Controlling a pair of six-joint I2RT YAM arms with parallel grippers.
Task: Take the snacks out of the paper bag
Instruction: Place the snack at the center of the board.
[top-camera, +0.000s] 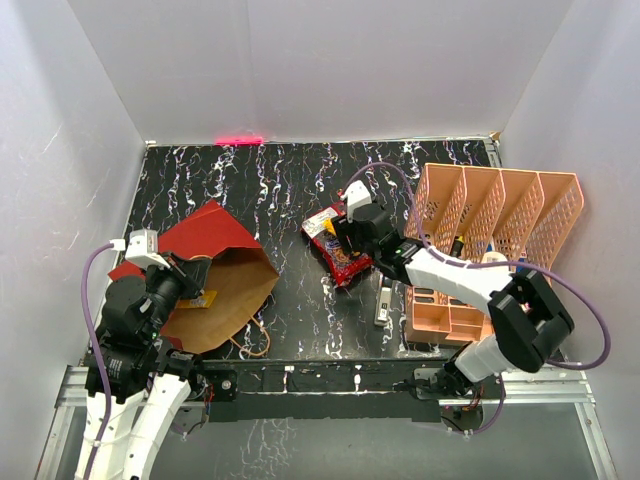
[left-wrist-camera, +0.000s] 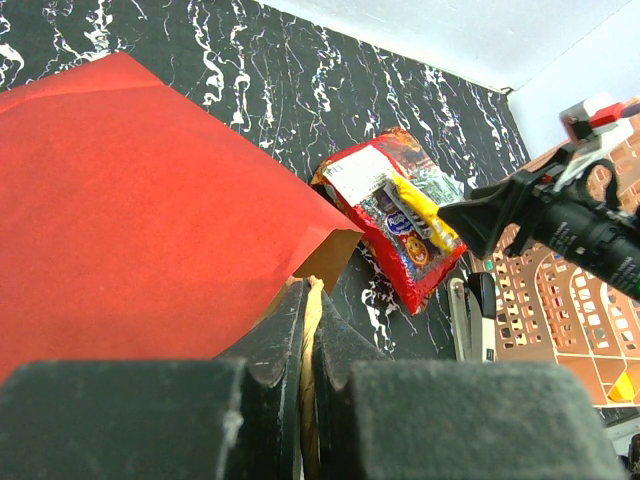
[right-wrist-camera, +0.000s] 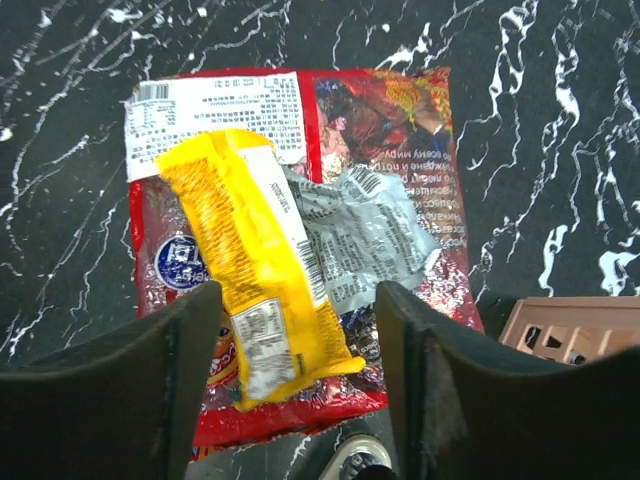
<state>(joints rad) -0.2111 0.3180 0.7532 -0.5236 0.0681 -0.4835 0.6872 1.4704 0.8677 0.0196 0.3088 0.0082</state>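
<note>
Right pincer (right-wrist-camera: 295, 305) half-open, empty, angled down over snacks (right-wrist-camera: 330, 230) right of bag (top-camera: 225, 285); yellow packet (right-wrist-camera: 235, 250) lengthwise atop red. Left pincer (left-wrist-camera: 308, 312) clamps bag rim; bag mouth faces snacks.

Open tabletop (top-camera: 290, 195) between paper bag (top-camera: 225, 290) and snacks (top-camera: 338, 248); rack (top-camera: 500, 210) just beside.

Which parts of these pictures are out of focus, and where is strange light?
Left wrist view: left fingers blurred, paper bag sharp. Right wrist view: right fingers soft and dark, snacks crisp. Top view: pink glow at the far edge of the table.
</note>
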